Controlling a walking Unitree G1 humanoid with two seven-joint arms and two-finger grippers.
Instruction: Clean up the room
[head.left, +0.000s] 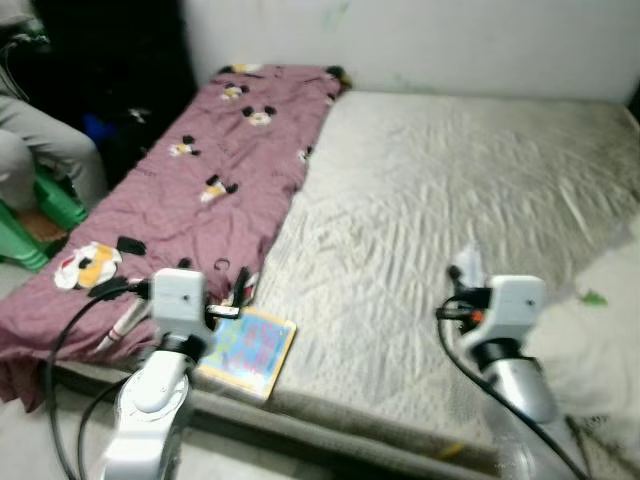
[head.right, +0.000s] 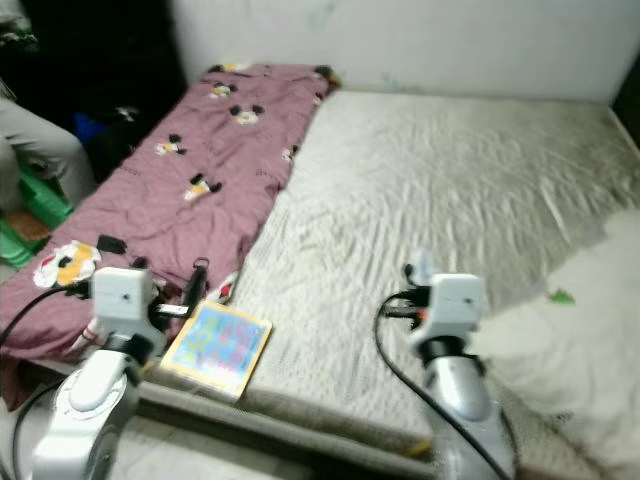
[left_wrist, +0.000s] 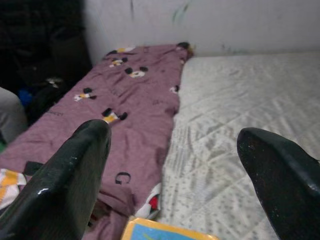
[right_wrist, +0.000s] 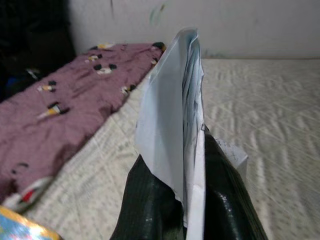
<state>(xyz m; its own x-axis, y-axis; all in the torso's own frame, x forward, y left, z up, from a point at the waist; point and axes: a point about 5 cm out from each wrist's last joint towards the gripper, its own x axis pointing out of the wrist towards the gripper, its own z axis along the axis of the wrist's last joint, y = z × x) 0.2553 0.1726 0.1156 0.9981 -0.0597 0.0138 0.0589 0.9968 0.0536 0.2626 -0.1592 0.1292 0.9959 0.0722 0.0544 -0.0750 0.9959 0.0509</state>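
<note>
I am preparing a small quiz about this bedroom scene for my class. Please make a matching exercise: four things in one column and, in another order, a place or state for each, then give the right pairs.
Things:
1. maroon cartoon-print bedsheet
2. colourful flat picture book
3. folded white paper
4. left end effector

Places or states:
A. pinched between two black fingers of the right end effector
B. open, holding nothing
C. spread along the mattress's left side
D. lying at the near edge of the quilted cream mattress

Pairs: 1-C, 2-D, 3-A, 4-B
</note>
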